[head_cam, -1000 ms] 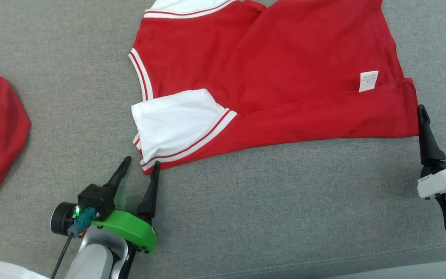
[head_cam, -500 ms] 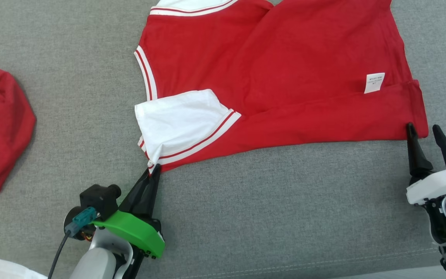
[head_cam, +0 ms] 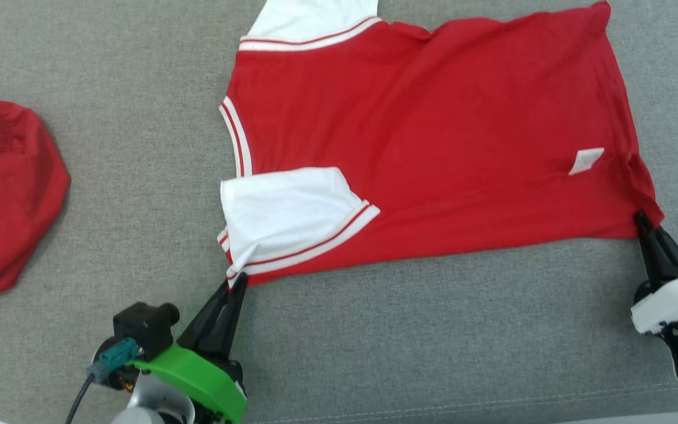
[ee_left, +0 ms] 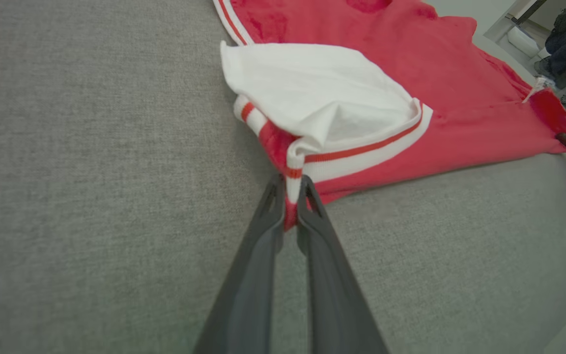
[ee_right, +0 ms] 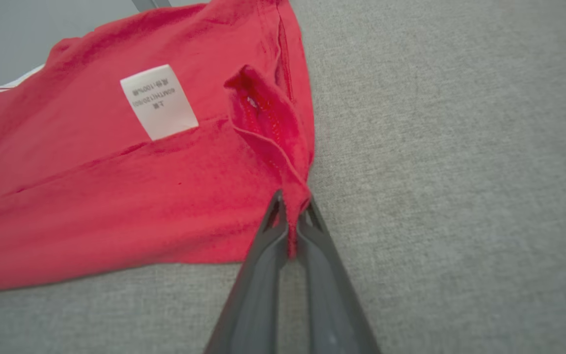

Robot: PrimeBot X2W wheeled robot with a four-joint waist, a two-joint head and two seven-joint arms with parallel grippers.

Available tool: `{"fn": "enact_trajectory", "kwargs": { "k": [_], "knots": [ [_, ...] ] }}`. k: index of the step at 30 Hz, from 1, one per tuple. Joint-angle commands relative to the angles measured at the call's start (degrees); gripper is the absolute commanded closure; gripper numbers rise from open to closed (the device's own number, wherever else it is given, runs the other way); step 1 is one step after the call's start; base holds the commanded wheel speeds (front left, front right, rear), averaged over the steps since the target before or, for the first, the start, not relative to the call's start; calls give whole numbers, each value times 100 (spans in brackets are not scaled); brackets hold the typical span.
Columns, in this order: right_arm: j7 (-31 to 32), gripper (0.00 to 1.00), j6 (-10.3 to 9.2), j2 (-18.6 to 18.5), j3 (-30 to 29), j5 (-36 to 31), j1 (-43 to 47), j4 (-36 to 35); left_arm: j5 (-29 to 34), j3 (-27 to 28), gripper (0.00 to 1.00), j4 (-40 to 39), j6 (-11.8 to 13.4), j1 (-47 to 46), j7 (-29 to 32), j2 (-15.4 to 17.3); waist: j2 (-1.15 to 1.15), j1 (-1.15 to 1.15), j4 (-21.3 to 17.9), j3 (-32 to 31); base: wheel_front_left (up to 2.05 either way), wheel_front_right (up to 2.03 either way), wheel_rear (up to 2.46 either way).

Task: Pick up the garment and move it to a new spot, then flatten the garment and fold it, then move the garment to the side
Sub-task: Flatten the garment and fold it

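- Head view: the red T-shirt (head_cam: 433, 135) lay spread on the grey fabric surface (head_cam: 433, 330), from its middle toward the far edge. Its collar-to-hem axis ran left to right, parallel to the near edge.
- The left gripper (head_cam: 238, 284) was closed on the near left corner, at the striped trim of the folded-in white sleeve (head_cam: 286, 206). The right gripper (head_cam: 646, 222) was pinched shut on the near right hem corner.
- The whole shirt lay beyond both grippers, toward the far edge, and each arm was nearest its own corner. The coming move likely depended on both arms travelling together and keeping that near edge taut.
- A second red garment (head_cam: 9, 194) lay crumpled well apart, by the left edge.
- Left wrist view: the fingers were pressed together with red-and-white trim caught between their tips. The sleeve rose from the grip in a puckered fold, and the red body stretched away to the right.
- Right wrist view: the fingers clamped a bunched hem corner with a raised seam ridge just beyond. The care label (ee_right: 159, 101) lay exposed on the cloth, which suggested the shirt was inside out.
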Motion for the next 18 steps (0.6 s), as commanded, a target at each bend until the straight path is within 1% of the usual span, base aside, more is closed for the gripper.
{"fn": "enact_trajectory", "kwargs": {
  "k": [1,7,10,15,16,17,18],
  "knots": [
    [-16,100,-11,-125,7,54,173,-60,-66,15,100,-86,59,170,49,79,0,0,-19,-48,0,0,0],
    [-16,100,-12,-435,13,94,693,-309,-121,-137,100,-388,163,660,336,130,0,0,-33,-144,0,0,0],
    [-16,100,-12,-465,-1,107,877,-372,-185,-178,100,-475,211,809,469,135,0,0,-41,-167,0,0,0],
    [-16,100,-12,-400,43,158,941,-311,-154,-223,100,-399,279,851,564,165,0,0,-33,-220,0,0,0],
    [-16,40,-12,-401,-26,98,923,-311,-157,-224,67,-375,289,815,549,139,0,0,-21,-237,0,0,0],
    [-16,0,-12,-385,-125,50,917,-323,-148,-218,27,-350,303,779,515,121,0,0,-3,-260,0,0,0],
    [-16,0,-11,-327,-243,21,981,-336,-129,-248,0,-296,296,735,513,110,0,0,33,-310,0,0,0]
  ]
}}
